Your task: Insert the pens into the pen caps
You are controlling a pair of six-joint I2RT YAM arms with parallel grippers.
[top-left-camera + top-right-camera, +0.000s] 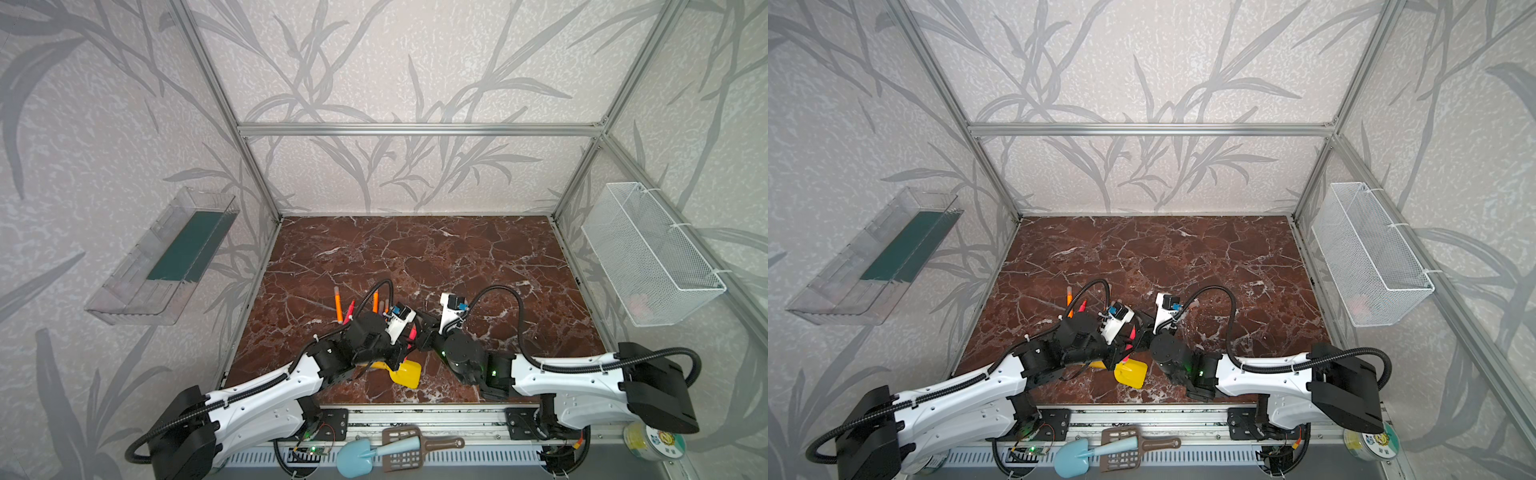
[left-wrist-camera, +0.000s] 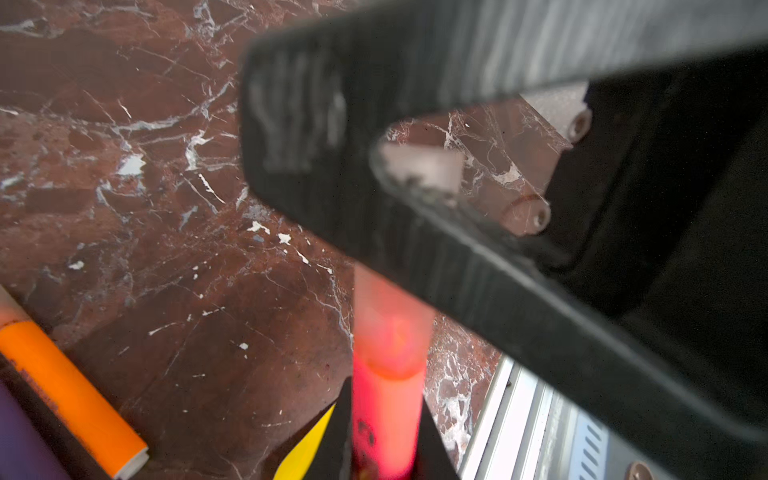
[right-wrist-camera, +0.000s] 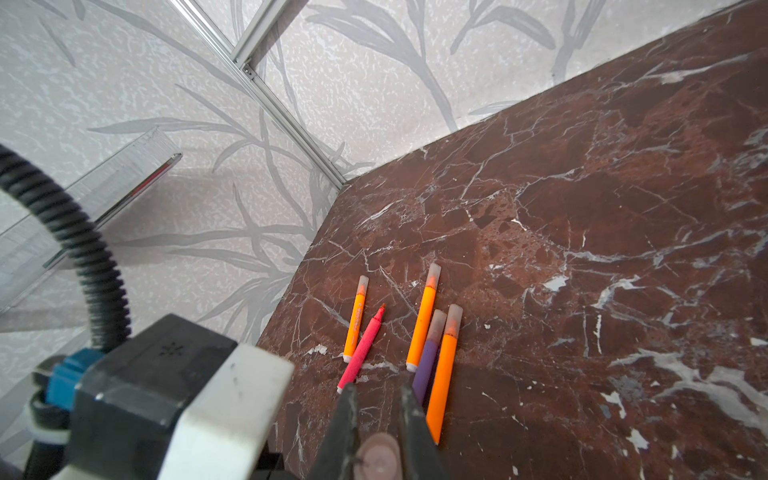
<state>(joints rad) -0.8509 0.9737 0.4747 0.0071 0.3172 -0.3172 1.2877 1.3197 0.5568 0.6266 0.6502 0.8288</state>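
Your marble table (image 1: 457,257) carries everything, and the two arms meet low over its front middle. Just by them, near the front edge, lies one yellow toy shovel (image 1: 405,372), partly under the left arm.

You have six pens in sight. Five lie on the table in a loose row, left of the middle and behind the arms. The right wrist view shows three orange pens (image 3: 422,320), one purple pen (image 3: 428,353) and one bare red-pink pen (image 3: 361,347). The purple pen lies between two orange ones at one end of the row. The bare red-pink pen lies just beside the orange one at the other end of the row. The sixth, the held red-pink pen (image 2: 386,399), is clamped in your left gripper (image 2: 384,453), above the table.

You can count five caps. Four fitted caps (image 3: 433,276) sit on the tips of the three orange pens and the purple pen. The fifth cap (image 3: 376,455) is pinched tight in your right gripper (image 3: 376,411), whose black fingers (image 2: 457,266) fill the left wrist view. There the fifth cap meets the held pen's tip. The view is blurred, so the tip seems to be inside the cap's mouth, but how deep I cannot tell.
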